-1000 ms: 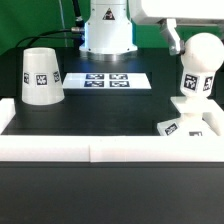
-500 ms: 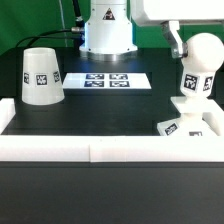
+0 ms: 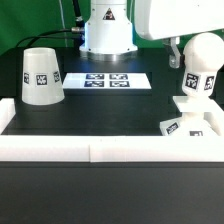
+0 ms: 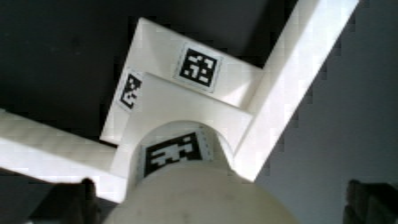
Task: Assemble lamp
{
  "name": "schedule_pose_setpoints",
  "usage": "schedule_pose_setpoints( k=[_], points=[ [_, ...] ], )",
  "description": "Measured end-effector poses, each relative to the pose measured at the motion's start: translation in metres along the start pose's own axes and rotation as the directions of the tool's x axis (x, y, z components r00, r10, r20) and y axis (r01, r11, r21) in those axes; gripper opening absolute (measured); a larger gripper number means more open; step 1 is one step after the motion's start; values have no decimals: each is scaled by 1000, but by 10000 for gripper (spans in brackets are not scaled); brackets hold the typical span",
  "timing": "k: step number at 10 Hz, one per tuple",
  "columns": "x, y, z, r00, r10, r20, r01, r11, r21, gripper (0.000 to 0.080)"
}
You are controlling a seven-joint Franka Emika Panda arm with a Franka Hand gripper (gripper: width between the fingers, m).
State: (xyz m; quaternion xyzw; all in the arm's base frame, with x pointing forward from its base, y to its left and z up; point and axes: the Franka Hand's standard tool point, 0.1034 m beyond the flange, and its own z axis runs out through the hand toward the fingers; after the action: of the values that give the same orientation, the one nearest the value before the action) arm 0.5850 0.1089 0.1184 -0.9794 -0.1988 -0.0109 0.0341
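On the black counter [image 3: 100,110], the pincer [image 4: 221,198] gapes wide astride the bulb [image 3: 200,62]; best centre it, then twist squarely into the base [image 3: 192,123].

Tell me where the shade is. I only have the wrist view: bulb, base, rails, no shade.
Observer: The shade stands on the table at the exterior view's left, narrow end up, well apart from the bulb.
Operator: Anything lying between them?
Observer: The marker board lies flat between them, set further back.
Operator: Bulb leaning?
Observer: No. Seen from the side it stands upright on the base, at the exterior view's right, close to the front rail.
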Motion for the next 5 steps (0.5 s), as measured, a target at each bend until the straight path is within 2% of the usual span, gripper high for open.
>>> schedule_pose_setpoints(
  k=[1, 5],
  points=[
    [0, 0, 0, 999, -11, 40, 11, 1000, 6, 699],
    [11, 7, -10, 1000, -8, 17, 8, 1000, 1, 699]
  ],
)
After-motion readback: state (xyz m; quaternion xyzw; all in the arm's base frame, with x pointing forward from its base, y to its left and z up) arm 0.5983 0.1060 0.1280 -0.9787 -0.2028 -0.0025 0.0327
